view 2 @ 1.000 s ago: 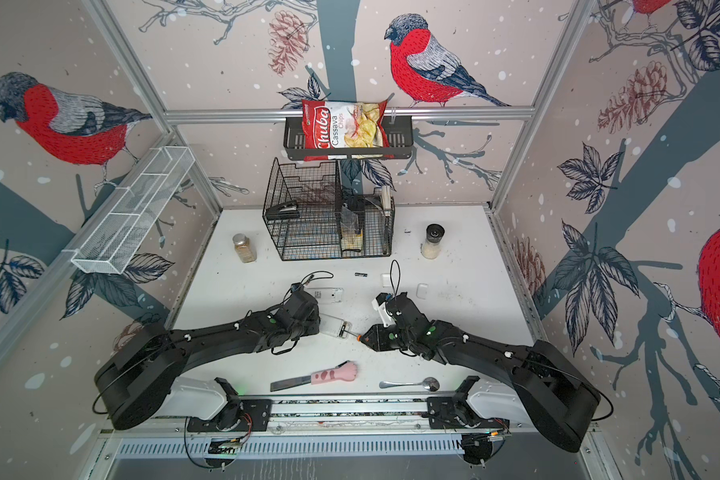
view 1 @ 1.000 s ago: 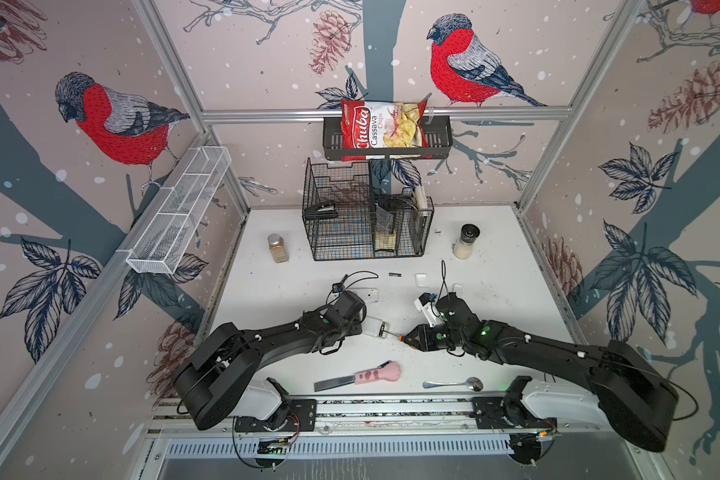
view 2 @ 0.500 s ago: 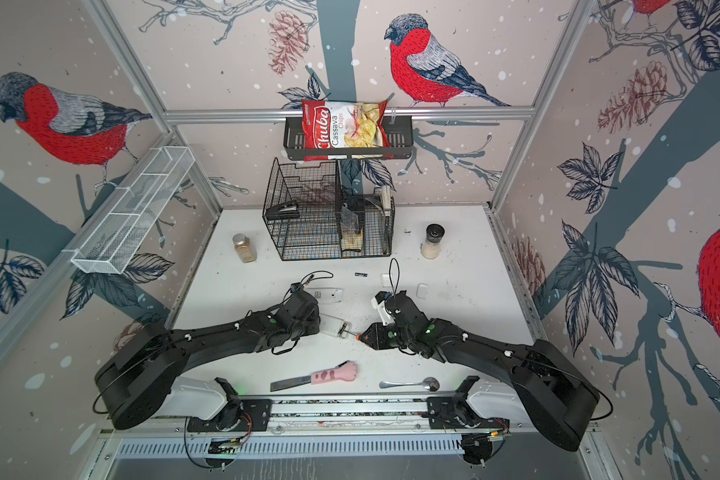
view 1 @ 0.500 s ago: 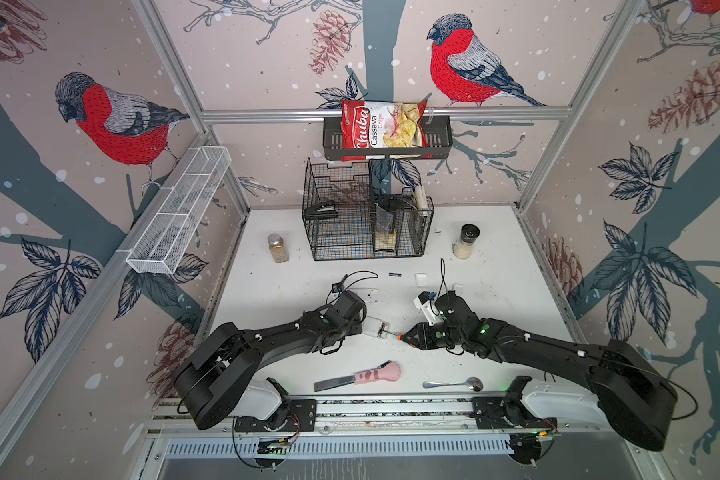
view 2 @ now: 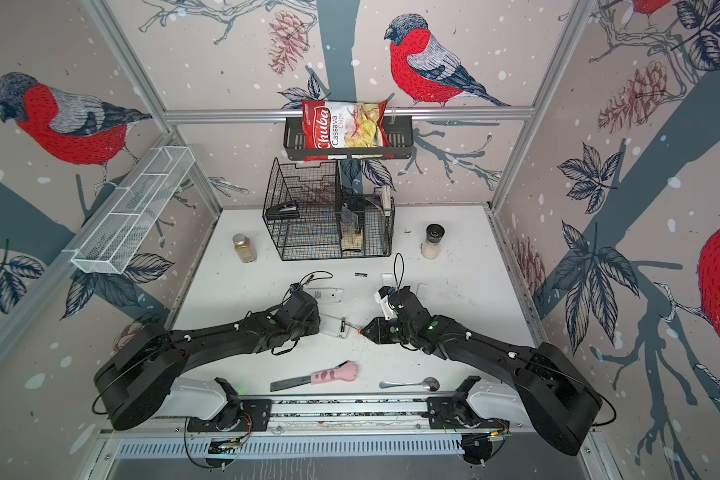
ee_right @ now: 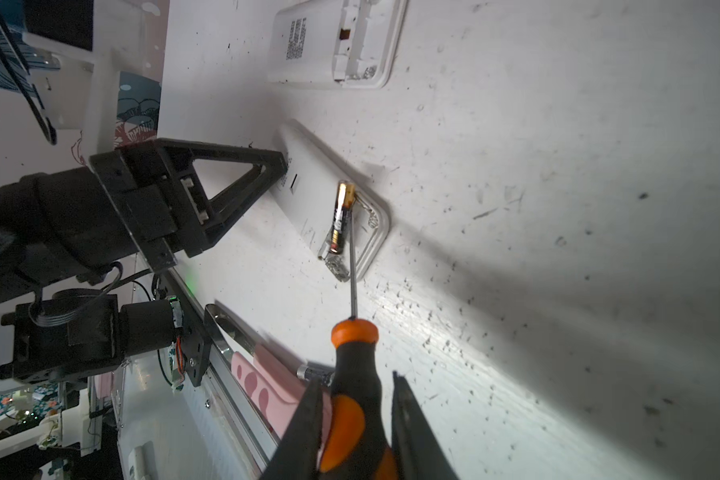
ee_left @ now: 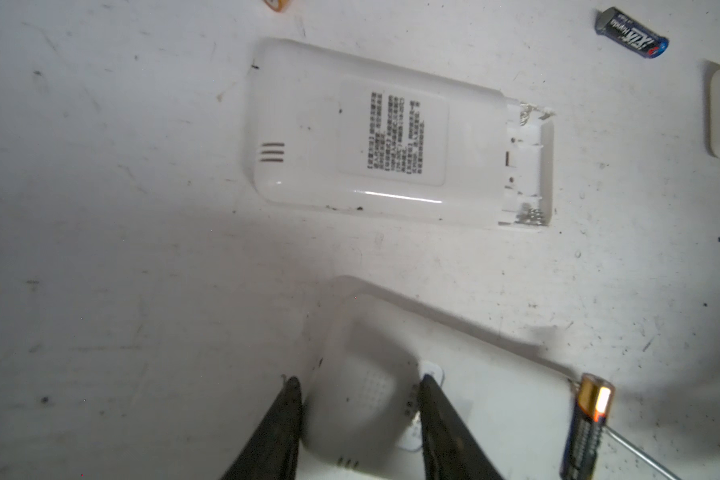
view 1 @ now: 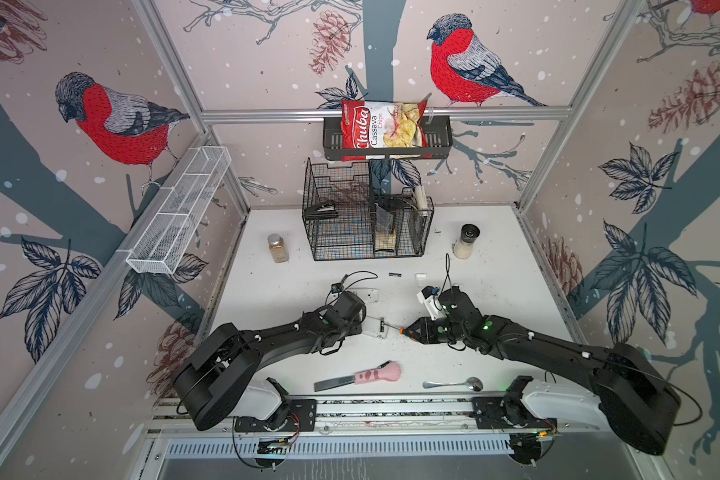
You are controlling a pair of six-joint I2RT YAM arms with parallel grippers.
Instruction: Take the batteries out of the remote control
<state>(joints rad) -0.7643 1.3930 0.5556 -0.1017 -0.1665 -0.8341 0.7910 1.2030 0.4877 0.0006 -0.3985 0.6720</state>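
Right wrist view: battery (ee_right: pixel 341 220) at screwdriver (ee_right: pixel 356 357) tip; right fingers (ee_right: pixel 304 428) pinch handle, left fingers (ee_right: pixel 275 164) pinch remote (ee_right: pixel 308 195).

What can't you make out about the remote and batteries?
- Tip of the screwdriver: right wrist view, lost against the seated battery.
- One end of that battery: left wrist view, cut off by the edge.
- Label of the loose battery: both top views, too small.
- Gripped end of the remote: left wrist view, blurred.

The near remote (view 1: pixel 371 328) lies mid-table, the far remote (view 1: pixel 368 295) just behind it, knife (view 1: pixel 358 377) and spoon (view 1: pixel 452 384) in front.
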